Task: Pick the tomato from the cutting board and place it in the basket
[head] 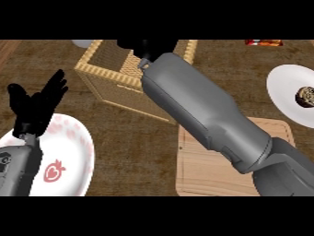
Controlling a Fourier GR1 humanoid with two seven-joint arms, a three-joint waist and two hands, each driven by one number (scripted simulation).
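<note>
Head view: reaching across with the right hand [148, 46] over the basket [112, 83], forearm hiding much of the cutting board [210, 177]. Fingers mostly cut off at the top edge, so impossible to tell whether curled or straight. Tomato not showing anywhere; likely hidden in that hand or already down in the basket, judging the placing step under way. Next, probably letting go and drawing back without catching the basket's wicker rim. Resting at the left, fingers up and relaxed, left hand [37, 103] above a patterned plate [74, 161]. Sitting at the right, a white plate [288, 78] carrying a brown pastry [311, 96].
</note>
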